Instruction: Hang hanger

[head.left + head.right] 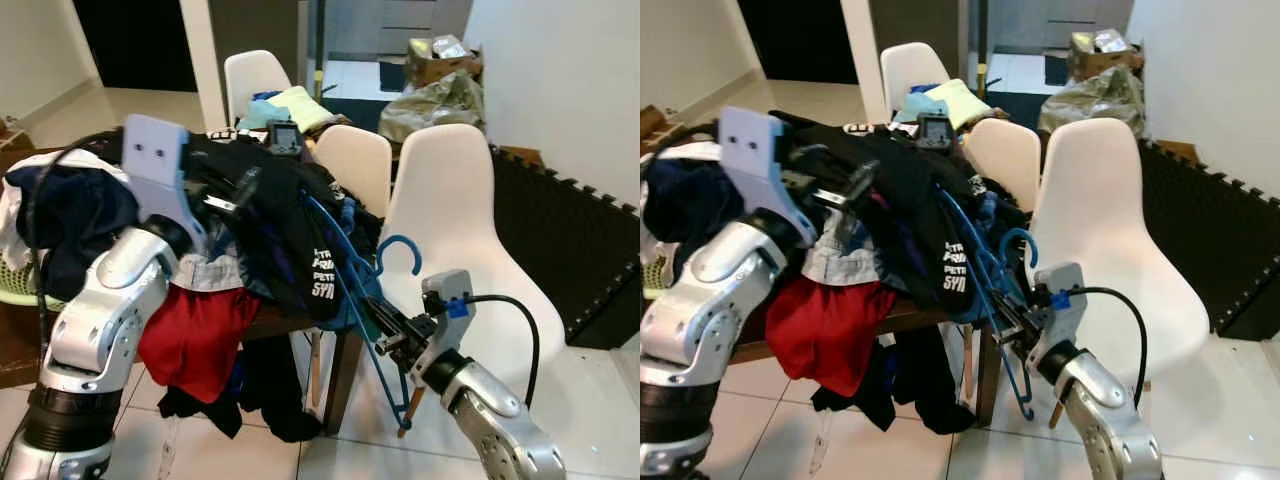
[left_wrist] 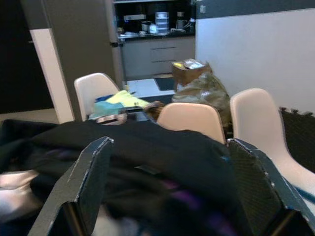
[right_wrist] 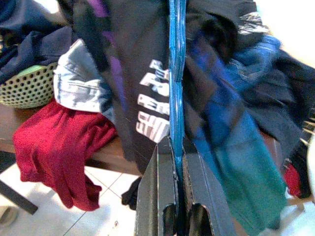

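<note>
Right gripper [image 1: 378, 335] clamped on blue hanger [image 1: 345, 265] at one bar, just off the table [image 1: 285, 322] edge beside the white chair [image 1: 455, 215]; hook up, frame in front of black shirt [image 1: 290, 235], probably to keep it steady for dressing. Left gripper [image 2: 172, 191] spread wide over that shirt atop the table's clothes pile, gripping nothing, seemingly poised to pull fabric onto the frame. Not yet hung anywhere.

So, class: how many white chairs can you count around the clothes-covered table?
3: the nearest white chair beside the table's corner, the second chair just behind it, and the far chair past the pile. Clothes may hide others.
</note>
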Motion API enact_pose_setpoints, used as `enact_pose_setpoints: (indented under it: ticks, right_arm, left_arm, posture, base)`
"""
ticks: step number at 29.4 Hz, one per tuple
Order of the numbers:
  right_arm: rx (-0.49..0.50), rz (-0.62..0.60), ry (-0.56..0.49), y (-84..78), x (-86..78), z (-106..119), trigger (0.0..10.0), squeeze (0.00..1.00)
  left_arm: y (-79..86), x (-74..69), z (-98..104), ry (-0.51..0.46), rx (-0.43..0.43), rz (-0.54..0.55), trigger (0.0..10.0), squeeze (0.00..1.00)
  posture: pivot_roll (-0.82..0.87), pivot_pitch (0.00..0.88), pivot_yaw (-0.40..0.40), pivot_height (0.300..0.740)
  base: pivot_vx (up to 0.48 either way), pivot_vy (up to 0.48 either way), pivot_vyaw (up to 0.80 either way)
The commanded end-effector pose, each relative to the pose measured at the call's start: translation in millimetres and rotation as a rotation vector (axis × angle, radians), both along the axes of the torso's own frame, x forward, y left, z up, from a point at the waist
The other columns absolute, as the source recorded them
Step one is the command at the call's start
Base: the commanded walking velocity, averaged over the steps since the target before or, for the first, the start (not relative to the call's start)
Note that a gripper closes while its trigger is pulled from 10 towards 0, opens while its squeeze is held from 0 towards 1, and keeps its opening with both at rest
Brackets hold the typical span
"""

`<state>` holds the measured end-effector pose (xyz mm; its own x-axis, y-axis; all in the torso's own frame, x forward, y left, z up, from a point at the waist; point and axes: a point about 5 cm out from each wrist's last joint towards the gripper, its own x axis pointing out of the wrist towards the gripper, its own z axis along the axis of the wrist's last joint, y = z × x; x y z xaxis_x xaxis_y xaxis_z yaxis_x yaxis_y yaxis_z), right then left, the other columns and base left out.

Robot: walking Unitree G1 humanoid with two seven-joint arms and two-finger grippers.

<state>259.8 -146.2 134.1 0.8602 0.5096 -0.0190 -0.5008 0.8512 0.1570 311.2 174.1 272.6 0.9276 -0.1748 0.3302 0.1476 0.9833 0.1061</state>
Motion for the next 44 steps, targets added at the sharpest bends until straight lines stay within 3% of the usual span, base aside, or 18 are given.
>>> enact_pose_setpoints:
  ticks: [1,7,22,33,39,41,44]
  right_arm:
    - [0.006,0.014,0.010,3.1,-1.6,-3,10.0,0.00]
    - [0.006,0.015,0.010,2.7,-1.8,-3,10.0,0.00]
    - [0.008,0.014,0.005,1.6,-1.4,-2,10.0,0.00]
    - [0.055,-0.038,0.004,-2.7,1.1,0,10.0,0.00]
    - [0.164,-0.198,-0.017,-18.4,8.2,8,10.0,0.00]
    - [0.205,-0.284,-0.030,-27.1,12.1,12,10.0,0.00]
    - [0.208,-0.312,-0.037,-29.3,13.3,14,10.0,0.00]
  left_arm:
    - [15.1,1.5,-3,0.004,0.020,0.104,10.0,0.00]
    - [27.4,0.6,-7,0.003,0.036,0.219,10.0,0.00]
    - [50.2,0.2,-1,-0.038,0.032,0.315,10.0,0.00]
    - [56.3,14.3,4,-0.073,0.014,0.270,10.0,0.00]
    - [54.4,32.6,18,-0.109,0.025,0.208,10.0,0.00]
    - [61.7,40.4,19,-0.094,-0.007,0.215,10.0,0.00]
    - [75.3,45.7,13,-0.055,-0.073,0.253,10.0,0.00]
  posture:
    - [0.05,0.043,-0.043,0.740]
    - [0.05,0.046,-0.044,0.740]
    - [0.05,0.051,-0.047,0.740]
    - [0.04,0.053,-0.048,0.740]
    - [0.02,0.056,-0.052,0.740]
    - [0.02,0.060,-0.049,0.740]
    - [0.02,0.065,-0.049,0.740]
  base:
    - [0.000,0.000,0.80]
    - [0.000,0.000,0.80]
    - [0.000,0.000,0.80]
    - [0.000,0.000,0.16]
    - [0.000,0.000,0.00]
    - [0.000,0.000,0.00]
    - [0.000,0.000,0.00]
